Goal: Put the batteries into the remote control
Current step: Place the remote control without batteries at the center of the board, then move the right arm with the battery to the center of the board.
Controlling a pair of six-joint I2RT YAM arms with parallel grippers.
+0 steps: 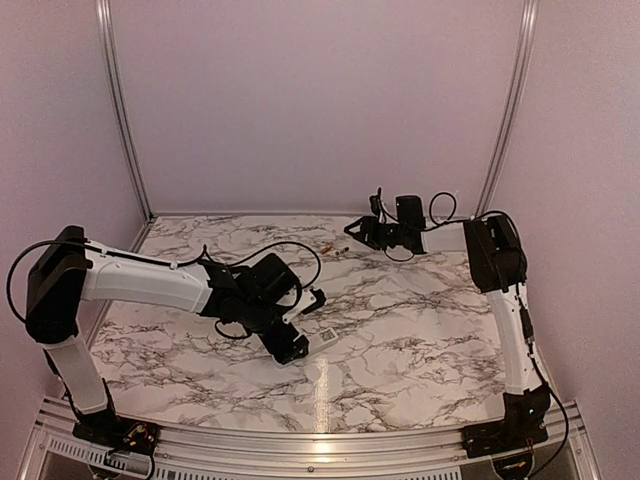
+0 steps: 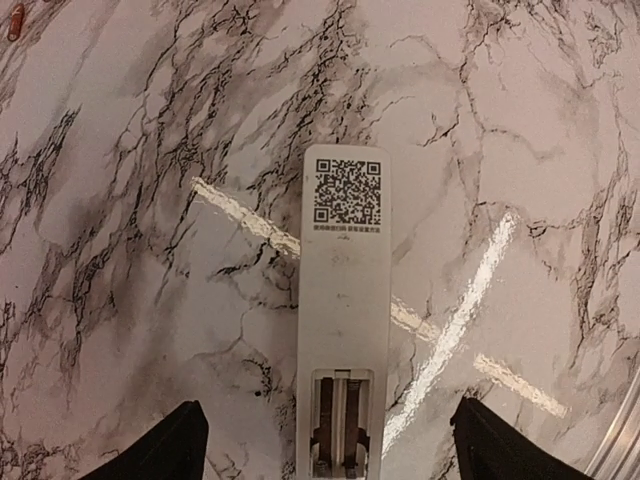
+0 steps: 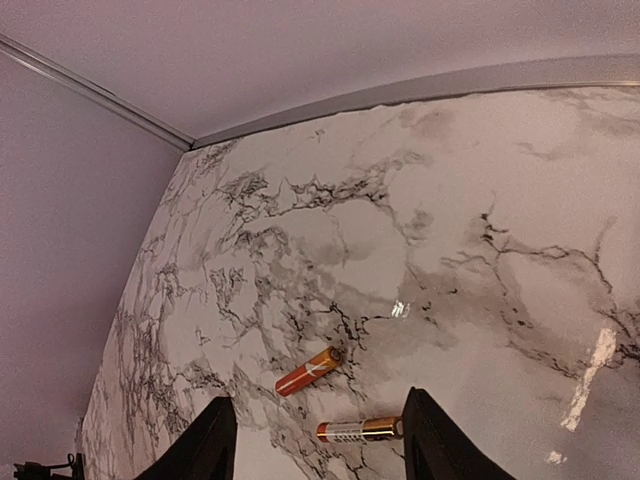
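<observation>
The remote control (image 2: 345,300) lies face down on the marble table (image 2: 140,200), with a QR label at its far end. Its battery bay (image 2: 341,420) is uncovered, and no battery shows in it. My left gripper (image 2: 330,455) is open, its fingers wide on either side of the bay end and clear of the remote. In the top view this gripper (image 1: 303,325) covers the bay end of the remote control (image 1: 322,338). Two batteries lie at the back of the table, one (image 3: 309,371) orange-red and one (image 3: 360,430) gold and white. My right gripper (image 3: 315,440) is open above them, and the gold one's end is close to the right finger (image 3: 445,440).
A pale pinkish wall (image 3: 300,60) rises behind the table's back edge, just past the batteries. Aluminium frame posts (image 1: 120,110) stand at the back corners. One battery (image 2: 15,22) shows in the far top-left corner of the left wrist view.
</observation>
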